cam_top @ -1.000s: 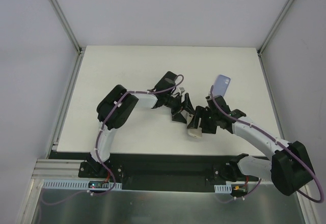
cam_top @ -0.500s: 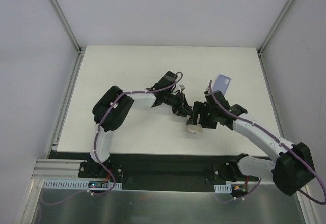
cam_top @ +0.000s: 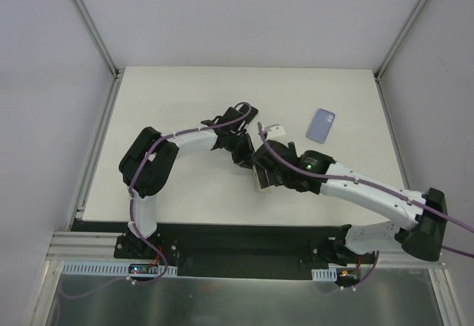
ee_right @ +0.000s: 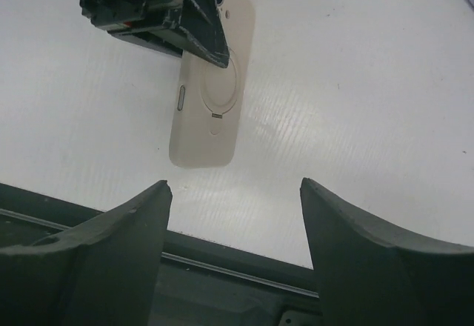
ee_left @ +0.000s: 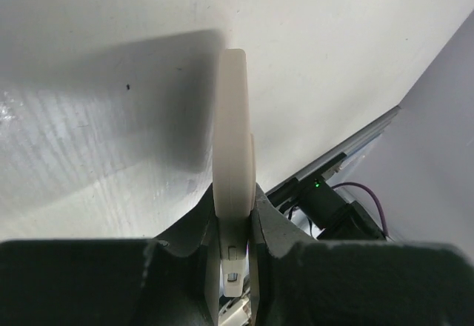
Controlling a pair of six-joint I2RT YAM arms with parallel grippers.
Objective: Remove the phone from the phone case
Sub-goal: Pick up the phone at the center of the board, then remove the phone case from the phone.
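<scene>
Case [ee_right: 211, 100], beige: clamped by left gripper [ee_left: 233, 226]. Right gripper [ee_right: 233, 185]: spread, still above case. Step, I judge: bracing before peeling; next I need a pinch on case's free end.

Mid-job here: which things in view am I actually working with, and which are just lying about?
In the job: beige phone case with a round ring on its back, clamped in the left gripper; right gripper, open, facing it.
Lying about: lavender rounded-rectangle slab, flat on the white table, apart from both grippers; phone or case, cannot tell.
</scene>
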